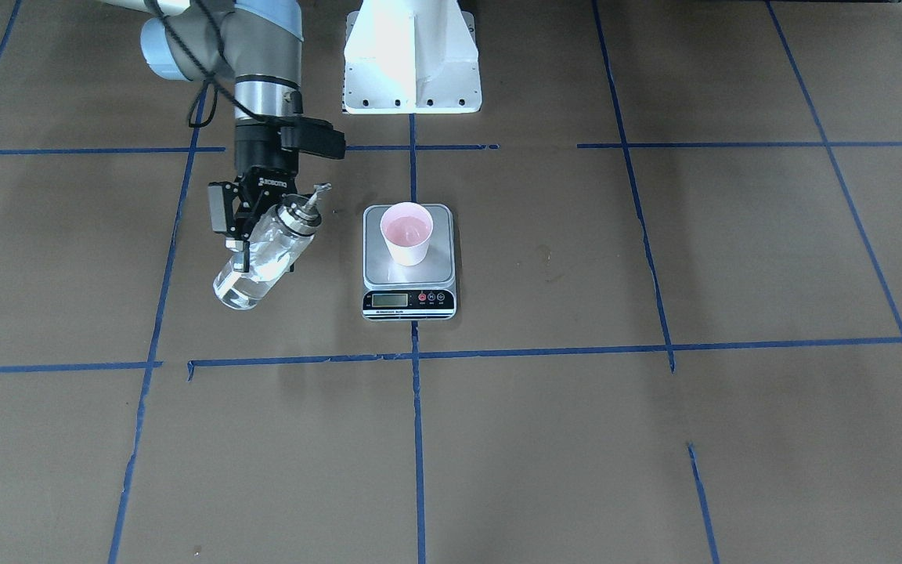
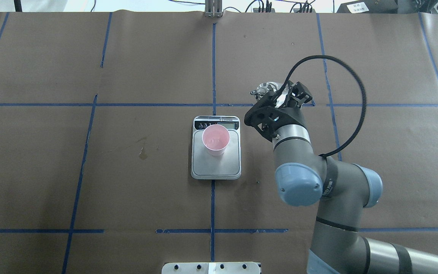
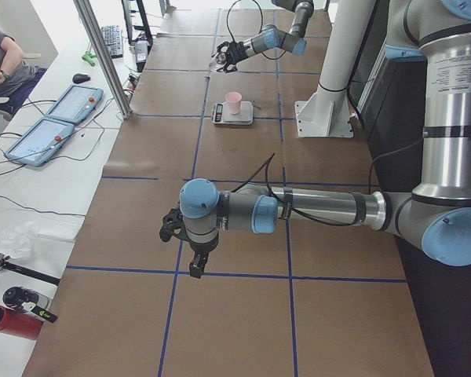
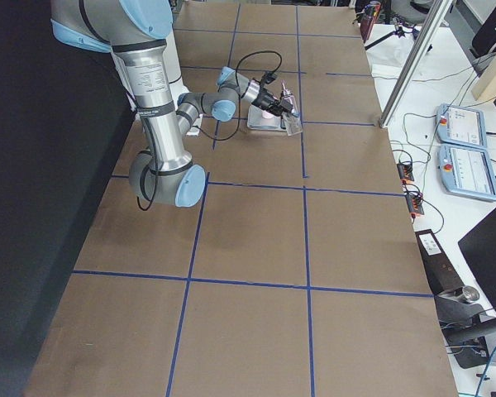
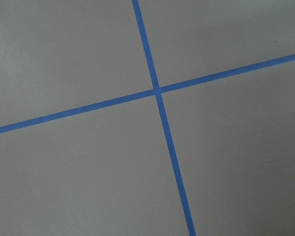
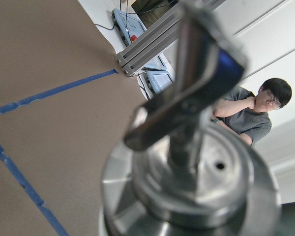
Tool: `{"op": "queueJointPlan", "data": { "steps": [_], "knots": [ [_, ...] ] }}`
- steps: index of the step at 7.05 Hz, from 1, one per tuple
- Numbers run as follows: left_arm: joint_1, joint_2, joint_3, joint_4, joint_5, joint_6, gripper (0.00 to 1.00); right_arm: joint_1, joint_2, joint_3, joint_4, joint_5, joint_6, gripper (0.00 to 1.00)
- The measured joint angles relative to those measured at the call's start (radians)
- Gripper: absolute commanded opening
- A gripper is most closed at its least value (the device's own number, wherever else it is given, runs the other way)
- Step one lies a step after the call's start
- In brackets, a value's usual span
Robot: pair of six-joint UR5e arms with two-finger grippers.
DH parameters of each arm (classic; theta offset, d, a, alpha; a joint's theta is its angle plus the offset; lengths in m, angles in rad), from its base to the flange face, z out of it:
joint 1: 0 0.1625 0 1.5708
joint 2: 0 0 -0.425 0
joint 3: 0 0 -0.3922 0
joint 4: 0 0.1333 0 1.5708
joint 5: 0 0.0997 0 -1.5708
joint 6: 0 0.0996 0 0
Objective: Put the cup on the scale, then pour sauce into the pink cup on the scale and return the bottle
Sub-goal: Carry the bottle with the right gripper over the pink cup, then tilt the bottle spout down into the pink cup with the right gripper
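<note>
The bottle [image 1: 267, 252] was held clenched in the right jaws, tilted, spout end nearest the scale [image 1: 412, 274], beside it, not touching. The cup [image 1: 408, 235] was seated on the scale's plate. The left jaws were open.

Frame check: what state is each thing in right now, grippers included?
cup: upright on the scale's plate.
scale: flat on the table; reading too small to tell.
bottle: off the table, tilted, cap on, spout beside the scale, not over the cup.
right gripper: shut on the bottle.
left gripper: above the table, far from the scale; open.
</note>
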Motion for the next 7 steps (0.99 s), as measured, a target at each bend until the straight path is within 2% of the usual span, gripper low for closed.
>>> {"op": "queueJointPlan", "data": {
  "steps": [2, 3, 7],
  "knots": [
    [0.000, 0.000, 0.006, -0.001, 0.000, 0.000, 1.00, -0.044, 0.039, -0.082, -0.058, -0.186, -0.198, 0.00],
    [0.000, 0.000, 0.009, -0.002, 0.000, 0.000, 1.00, -0.052, 0.047, -0.103, -0.072, -0.235, -0.263, 0.00],
    [0.001, -0.001, 0.013, -0.004, 0.000, 0.000, 1.00, -0.056, 0.074, -0.122, -0.143, -0.333, -0.505, 0.00]
  ]
}}
